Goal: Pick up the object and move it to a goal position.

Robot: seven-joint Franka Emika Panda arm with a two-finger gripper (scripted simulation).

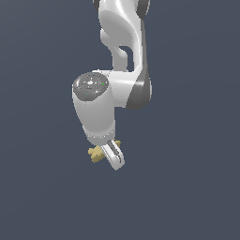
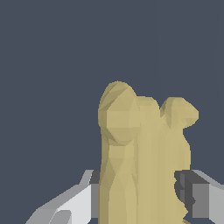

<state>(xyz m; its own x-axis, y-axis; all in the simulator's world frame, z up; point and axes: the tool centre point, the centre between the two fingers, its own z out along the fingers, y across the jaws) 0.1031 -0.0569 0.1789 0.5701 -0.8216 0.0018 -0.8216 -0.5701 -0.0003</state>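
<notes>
End effector (image 1: 111, 157) clenched around tan knobby block (image 1: 97, 153), fingers (image 2: 65, 203) pressed on both sides. Block's knobs poke out toward 9 o'clock in exterior view.

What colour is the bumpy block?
The small knobby block is tan-yellow, seen best in the wrist view.

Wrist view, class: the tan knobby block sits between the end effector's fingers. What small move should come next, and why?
Probably a short, straight lift. In the wrist view the tan knobby block fills the gap between the fingers, which press its sides, so the end effector seems shut on it. The exterior view shows the block held at the end effector. No goal marker is visible, so travel direction cannot be told.
</notes>
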